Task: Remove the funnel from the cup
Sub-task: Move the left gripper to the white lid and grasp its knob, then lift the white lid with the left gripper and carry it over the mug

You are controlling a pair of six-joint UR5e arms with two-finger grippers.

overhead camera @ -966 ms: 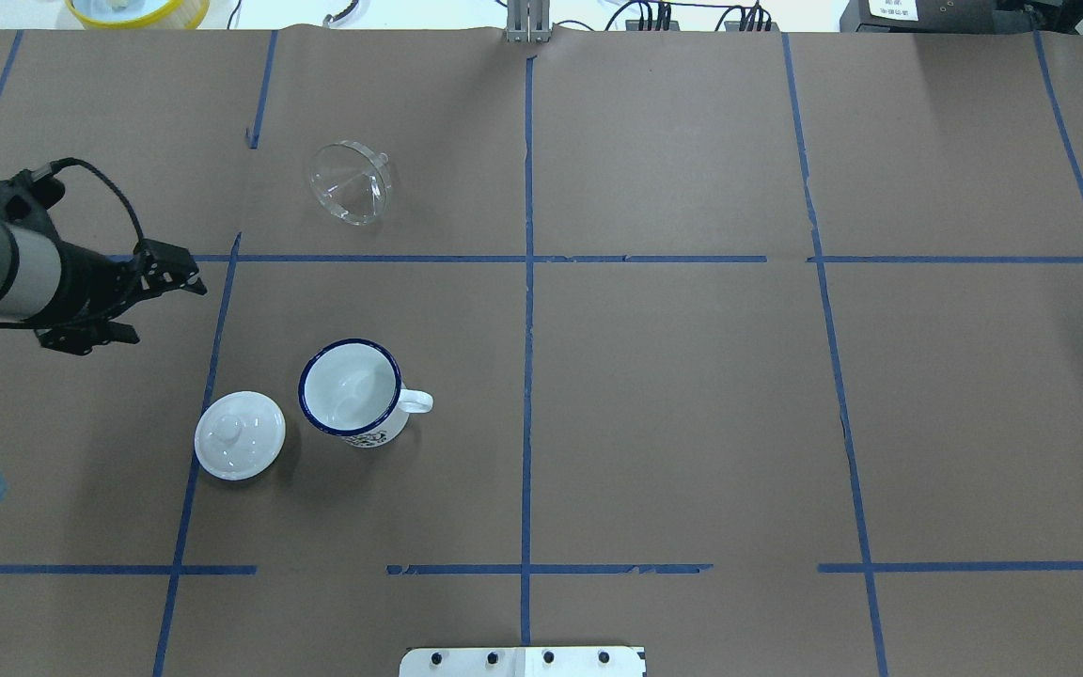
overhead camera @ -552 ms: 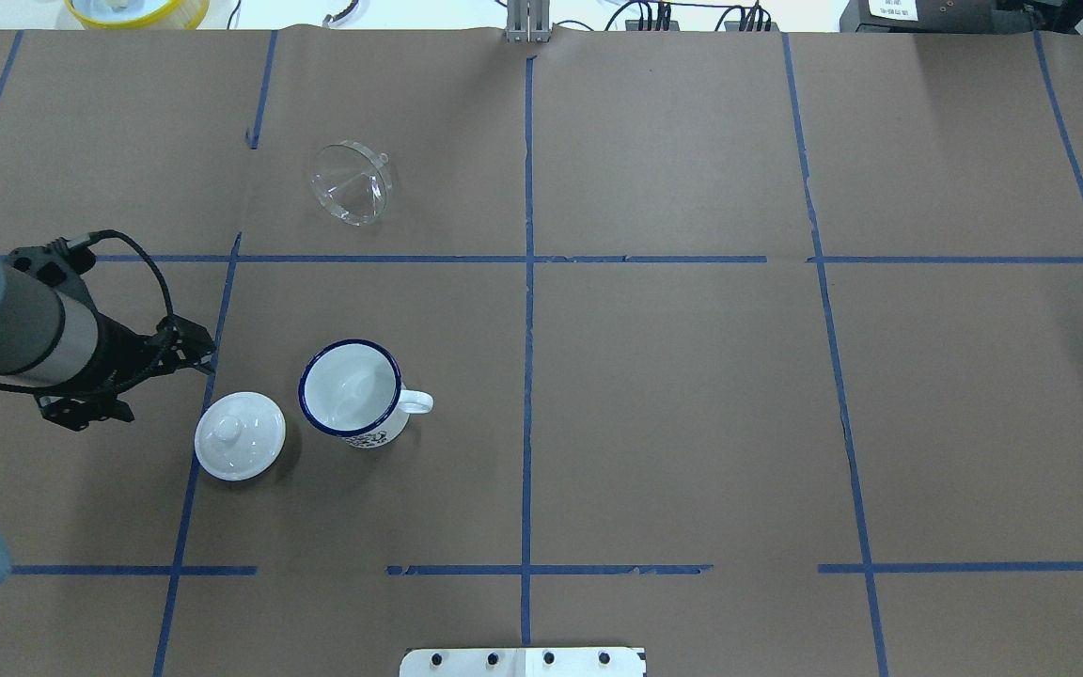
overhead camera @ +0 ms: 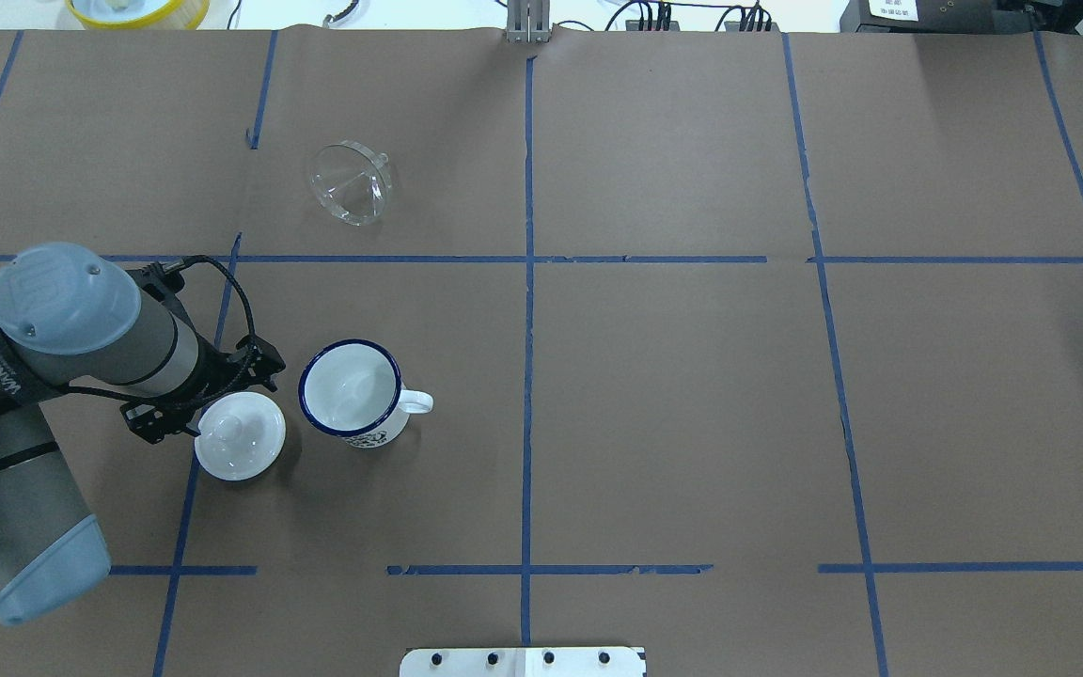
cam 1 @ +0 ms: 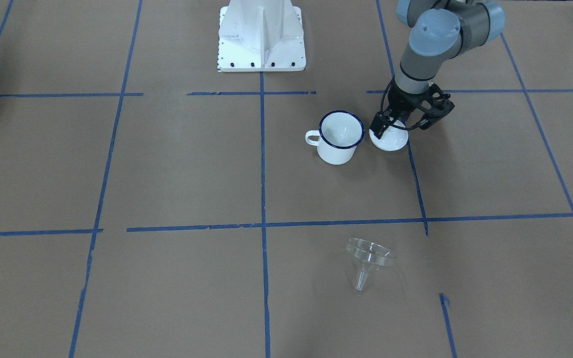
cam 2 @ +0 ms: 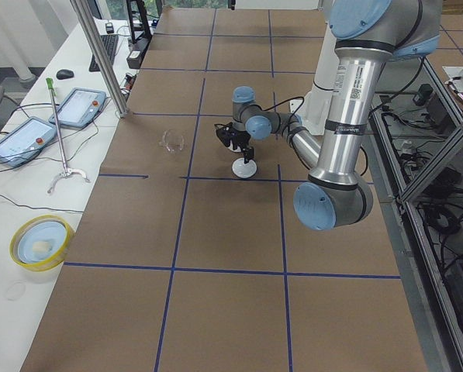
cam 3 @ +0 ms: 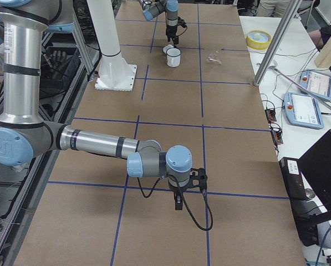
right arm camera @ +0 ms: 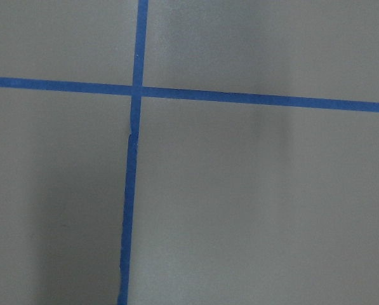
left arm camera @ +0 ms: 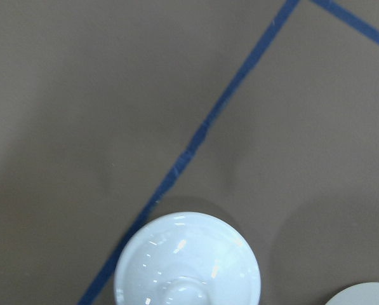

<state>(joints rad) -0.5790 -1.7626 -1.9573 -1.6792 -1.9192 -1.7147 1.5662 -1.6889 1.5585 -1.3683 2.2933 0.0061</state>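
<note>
The clear funnel (overhead camera: 351,183) lies on its side on the brown table, far from the cup; in the front view its (cam 1: 368,253) spout points toward the camera. The white cup (overhead camera: 351,387) with a dark blue rim stands upright and empty, also in the front view (cam 1: 341,134). My left gripper (overhead camera: 212,400) hovers over the far-left edge of the white knobbed lid (overhead camera: 241,437) beside the cup; its jaws look open and empty. The left wrist view shows the lid (left arm camera: 188,260) below. My right gripper (cam 3: 178,202) shows only in the right side view, open and empty above the table.
Blue tape lines grid the brown paper table (overhead camera: 673,395). The robot's white base (cam 1: 261,35) stands at the near edge. A yellow-rimmed bowl (overhead camera: 137,9), cables and teach pendants (cam 2: 80,105) lie beyond the table's far edge.
My left arm has swung toward the robot and to the right, from beside the tape line to just over the white lid. Funnel, cup and lid have not moved.
</note>
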